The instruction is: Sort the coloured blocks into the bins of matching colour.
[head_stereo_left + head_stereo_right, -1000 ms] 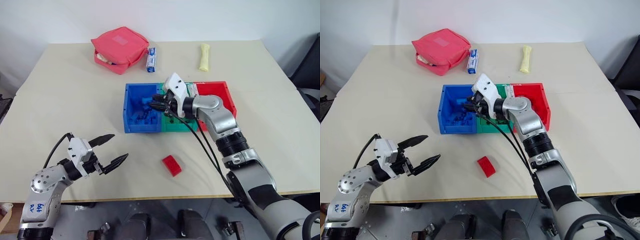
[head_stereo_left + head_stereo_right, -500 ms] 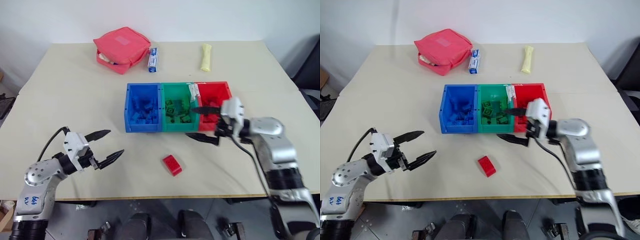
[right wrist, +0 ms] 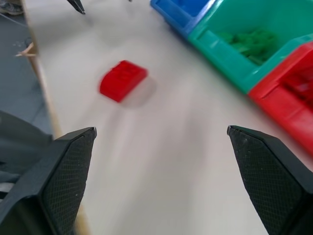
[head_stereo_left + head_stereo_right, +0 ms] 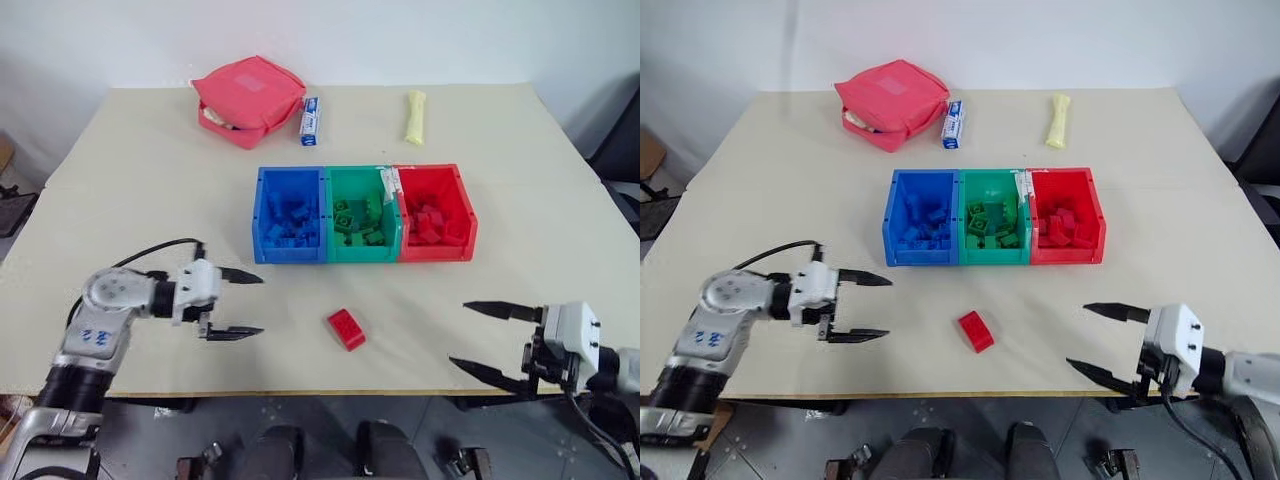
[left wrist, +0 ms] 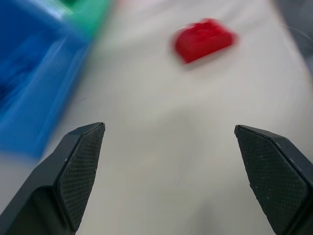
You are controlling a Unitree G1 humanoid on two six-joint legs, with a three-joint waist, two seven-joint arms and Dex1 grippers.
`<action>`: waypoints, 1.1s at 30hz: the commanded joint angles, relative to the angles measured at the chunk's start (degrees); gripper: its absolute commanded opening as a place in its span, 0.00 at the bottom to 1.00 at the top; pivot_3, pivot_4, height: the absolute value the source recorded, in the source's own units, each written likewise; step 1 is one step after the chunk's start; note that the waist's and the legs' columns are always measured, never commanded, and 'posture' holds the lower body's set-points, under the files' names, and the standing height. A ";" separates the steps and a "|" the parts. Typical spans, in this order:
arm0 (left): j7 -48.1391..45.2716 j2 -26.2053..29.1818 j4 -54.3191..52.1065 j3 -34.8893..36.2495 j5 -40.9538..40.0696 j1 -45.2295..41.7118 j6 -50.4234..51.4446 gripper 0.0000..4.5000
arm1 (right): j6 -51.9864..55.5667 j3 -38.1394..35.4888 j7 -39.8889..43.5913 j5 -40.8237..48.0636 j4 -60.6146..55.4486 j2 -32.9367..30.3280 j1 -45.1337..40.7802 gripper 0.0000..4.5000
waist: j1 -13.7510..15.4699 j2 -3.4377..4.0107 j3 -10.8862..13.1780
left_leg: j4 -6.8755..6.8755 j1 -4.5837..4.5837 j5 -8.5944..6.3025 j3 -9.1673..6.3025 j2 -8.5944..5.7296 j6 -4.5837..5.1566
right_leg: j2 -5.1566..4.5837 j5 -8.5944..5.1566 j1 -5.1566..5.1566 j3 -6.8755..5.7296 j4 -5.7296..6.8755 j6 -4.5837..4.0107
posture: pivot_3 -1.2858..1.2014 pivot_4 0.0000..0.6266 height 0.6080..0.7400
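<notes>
One red block (image 4: 345,329) is left loose on the table (image 4: 150,200), in front of the bins (image 4: 364,214). It's sat closer to the left gripper (image 4: 243,303), whose wide-spread jaws are aimed its way; the right gripper (image 4: 483,339), equally wide, is parked farther off.

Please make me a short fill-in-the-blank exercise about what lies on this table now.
1. The one block lying loose on the table is ____ in colour.
2. Of the three bins, the middle bin is ____.
3. The left gripper stands ____, holding nothing.
4. The zip pouch lies on the far side of the ____ bin.

Missing words: red; green; open; blue
</notes>
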 commanded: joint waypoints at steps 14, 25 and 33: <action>-0.04 -21.06 18.69 -18.70 15.64 -18.20 -10.27 0.96 | 4.69 -4.91 -9.48 3.80 -16.79 2.47 12.75 1.00 | 0.37 -0.12 0.07 | 0.05 0.02 0.04 -0.03 -0.11 0.24 | 0.22 0.10 0.24 -0.33 -0.25 0.21 | 0.52 0.24 1.00; 2.98 -24.38 21.13 -16.86 15.37 -19.13 -7.14 0.34 | 4.02 -5.06 -14.80 2.76 -18.17 6.44 16.90 1.00 | 0.30 -0.13 0.07 | 0.09 0.05 0.05 -0.05 -0.11 0.24 | 0.21 0.11 0.28 -0.26 -0.24 0.23 | 0.52 0.24 1.00; 29.51 -39.71 23.64 -3.15 9.72 -29.84 6.32 0.34 | 2.20 -9.33 -24.79 3.70 -17.99 15.40 16.50 1.00 | 1.81 -0.26 0.15 | 0.24 -0.08 0.07 -0.18 -0.23 0.29 | 0.14 0.17 0.27 -0.15 -0.25 0.35 | 0.52 0.24 1.00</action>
